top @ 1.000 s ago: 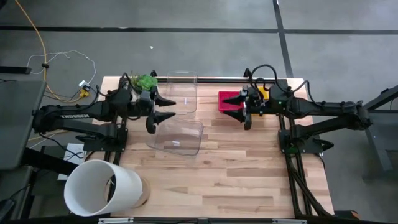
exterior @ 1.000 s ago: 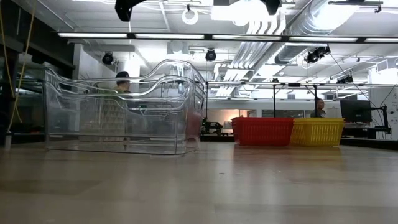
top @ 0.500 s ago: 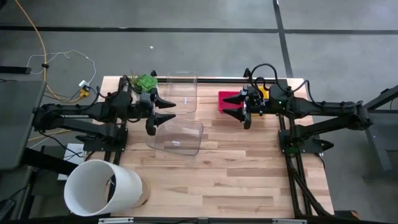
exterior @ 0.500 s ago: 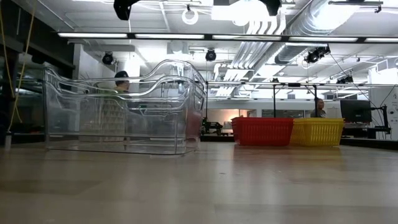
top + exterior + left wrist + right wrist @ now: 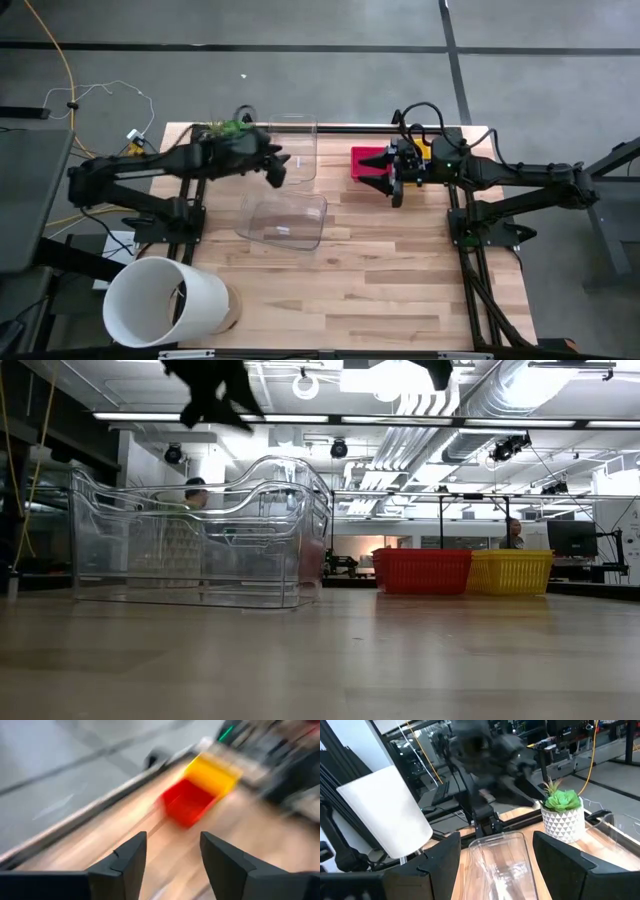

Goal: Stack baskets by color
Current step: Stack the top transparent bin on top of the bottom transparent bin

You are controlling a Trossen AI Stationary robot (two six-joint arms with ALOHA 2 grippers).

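A red basket (image 5: pixel 367 160) and a yellow basket (image 5: pixel 510 572) stand side by side on their bottoms on the table's far right part. In the high view my right arm covers most of the yellow one. My right gripper (image 5: pixel 392 186) hangs open in the air high above the red basket. My left gripper (image 5: pixel 276 166) is open and empty, high over the table's far left part, beside a clear bin. In the left wrist view the red basket (image 5: pixel 186 802) and the yellow basket (image 5: pixel 213 773) lie far beyond the open fingers.
Two clear plastic bins stand on the table, one at the far edge (image 5: pixel 293 150) and one in the middle (image 5: pixel 283 218). A potted green plant (image 5: pixel 232 128) is at the far left. A big white cylinder (image 5: pixel 165 300) stands at the near left corner.
My left gripper has swung toward the table's far edge and a little to the right, and has tipped to point downward. In the low view it has come down into the picture's top. My right gripper and the baskets have kept still.
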